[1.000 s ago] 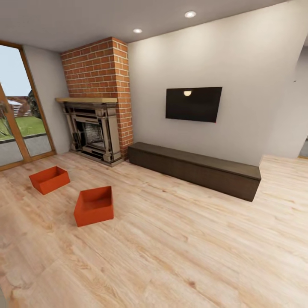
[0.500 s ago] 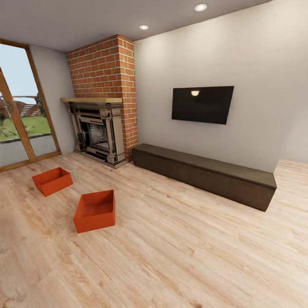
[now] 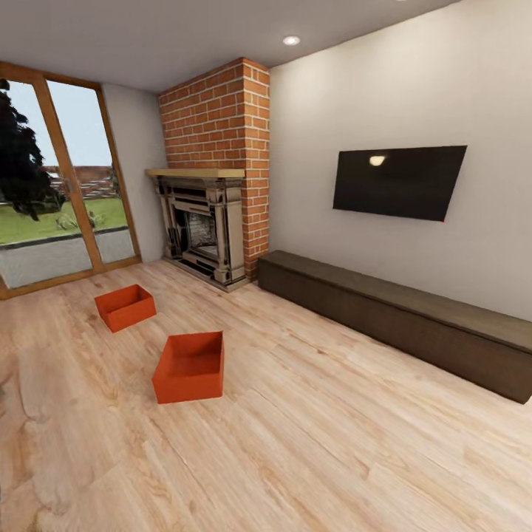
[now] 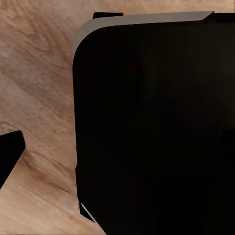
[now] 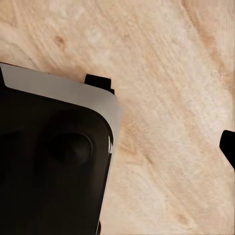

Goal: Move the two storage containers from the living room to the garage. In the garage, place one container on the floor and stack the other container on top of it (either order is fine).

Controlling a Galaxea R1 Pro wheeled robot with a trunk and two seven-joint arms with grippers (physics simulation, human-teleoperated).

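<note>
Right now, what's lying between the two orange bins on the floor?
Nothing. In the head view, just bare light wood plank floor separates the nearer storage container from the farther storage container by the glass door.

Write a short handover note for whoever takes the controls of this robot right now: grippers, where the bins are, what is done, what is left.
Grippers: the pictures do not show whether either is open or shut; the wrist views look down past dark robot parts at wood floor.
Bins: both orange bins sit empty and apart on the living room's wood floor, the near bin and the far bin closer to the glass door, left of the brick fireplace.
Done: nothing picked up yet.
Left: drive to the bins, carry both to the garage, set one on its floor, stack the other on top.
</note>
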